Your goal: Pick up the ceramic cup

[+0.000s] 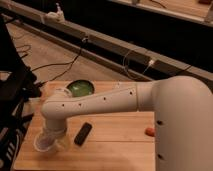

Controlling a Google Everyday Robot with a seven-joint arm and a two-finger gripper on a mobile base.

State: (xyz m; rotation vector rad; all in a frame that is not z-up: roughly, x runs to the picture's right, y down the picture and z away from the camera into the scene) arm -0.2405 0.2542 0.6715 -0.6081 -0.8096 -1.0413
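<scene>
The ceramic cup [44, 143] is a small white round cup with a pale inside. It stands near the front left of the wooden table [120, 145]. My white arm reaches across the table from the right and bends down at its left end. My gripper [54, 136] hangs from the wrist right over the cup's right side, partly merging with it in the view.
A black phone [83, 133] lies just right of the cup. A shallow green bowl [80, 88] sits at the table's back left. A small orange object [149, 131] lies by the arm's base. A black chair or stand [12, 85] is left of the table.
</scene>
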